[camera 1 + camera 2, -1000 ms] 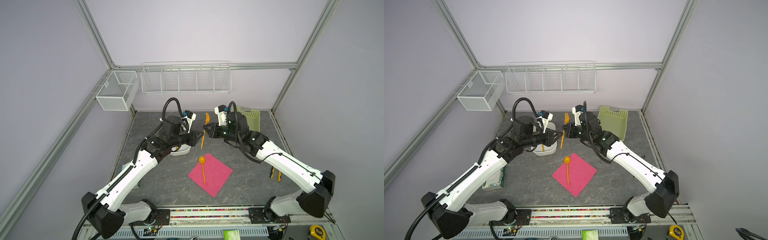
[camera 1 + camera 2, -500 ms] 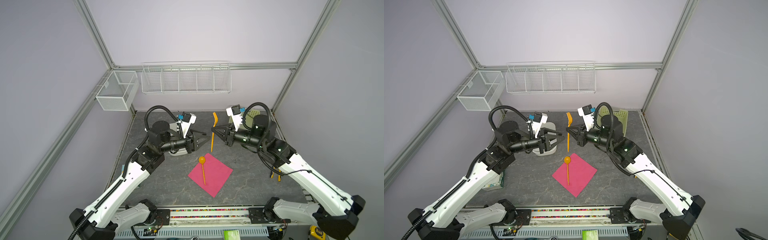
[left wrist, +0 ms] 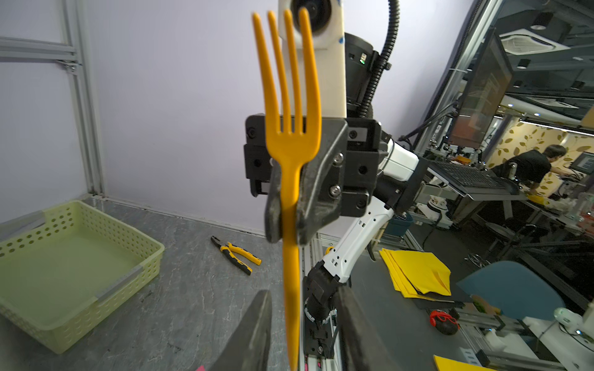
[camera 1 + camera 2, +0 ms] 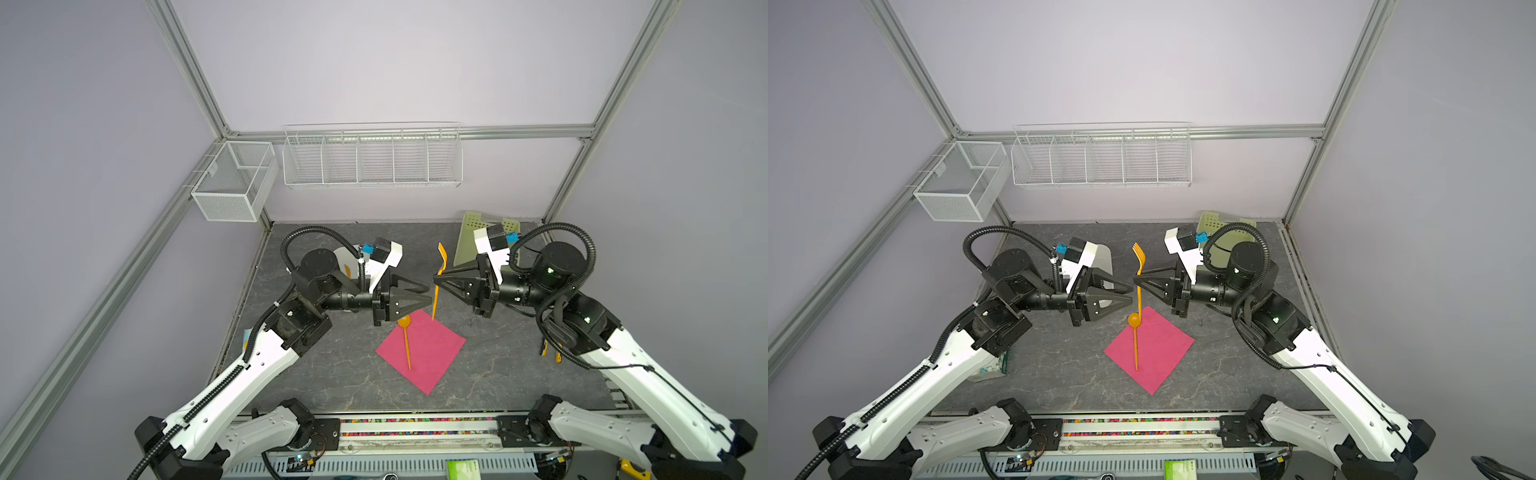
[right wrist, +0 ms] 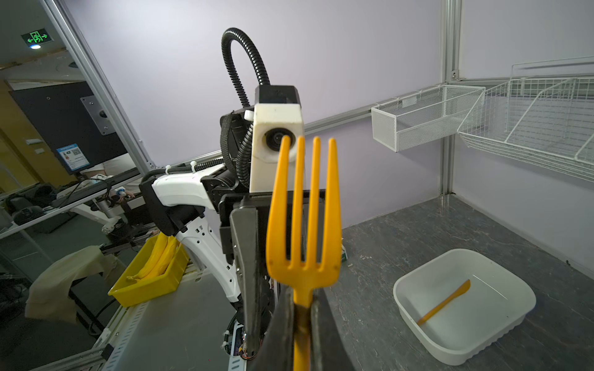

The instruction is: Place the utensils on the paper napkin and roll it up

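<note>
My right pincer (image 4: 435,280) pinches the fork (image 4: 435,305) upright by its neck, handle tip over the napkin's (image 4: 432,357) far corner — ready, I judge, to lie beside the spoon (image 4: 406,345) there. My left pincer (image 4: 428,293) stands spread just short of the handle, probably to steady it. The knife (image 5: 445,305) lies in the tub (image 5: 456,351).

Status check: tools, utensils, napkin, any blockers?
Right tool shut on fork, tines up, near napkin far corner. Left tool open just short of fork's handle. Spoon on napkin; knife in white tub. No obstruction seen.
</note>
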`<action>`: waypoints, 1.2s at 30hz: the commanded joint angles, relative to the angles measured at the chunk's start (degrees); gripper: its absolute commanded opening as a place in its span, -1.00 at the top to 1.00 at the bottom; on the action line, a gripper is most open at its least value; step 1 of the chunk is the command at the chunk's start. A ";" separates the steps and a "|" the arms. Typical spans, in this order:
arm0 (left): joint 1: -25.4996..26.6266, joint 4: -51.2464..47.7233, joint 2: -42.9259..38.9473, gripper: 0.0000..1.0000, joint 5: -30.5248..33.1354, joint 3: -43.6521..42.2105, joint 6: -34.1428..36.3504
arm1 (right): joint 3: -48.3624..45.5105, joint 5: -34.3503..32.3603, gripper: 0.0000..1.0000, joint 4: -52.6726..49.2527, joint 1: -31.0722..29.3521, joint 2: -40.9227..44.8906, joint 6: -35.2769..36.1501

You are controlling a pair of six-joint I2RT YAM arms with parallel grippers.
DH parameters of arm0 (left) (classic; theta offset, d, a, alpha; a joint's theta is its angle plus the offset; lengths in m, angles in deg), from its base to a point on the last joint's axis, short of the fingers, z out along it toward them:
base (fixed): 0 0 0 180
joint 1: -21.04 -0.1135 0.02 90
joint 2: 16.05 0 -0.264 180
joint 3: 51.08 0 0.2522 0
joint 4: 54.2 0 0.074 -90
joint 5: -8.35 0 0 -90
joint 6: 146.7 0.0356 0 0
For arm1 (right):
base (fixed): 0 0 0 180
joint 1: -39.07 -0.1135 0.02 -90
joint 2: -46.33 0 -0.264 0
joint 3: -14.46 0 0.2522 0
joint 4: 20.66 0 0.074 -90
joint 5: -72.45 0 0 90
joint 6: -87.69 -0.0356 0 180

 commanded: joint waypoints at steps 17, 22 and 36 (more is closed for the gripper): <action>2.46 3.83 -0.15 0.57 -0.81 1.36 2.53 | 1.31 5.66 0.86 4.50 -1.85 -0.45 -0.64; 3.07 3.69 -0.10 0.63 -1.46 1.40 2.64 | 1.43 5.55 0.86 4.56 -2.05 -0.89 -0.66; 3.29 3.26 -0.28 0.74 -0.58 1.97 3.26 | 1.31 4.70 0.86 3.76 -2.34 -0.85 -0.34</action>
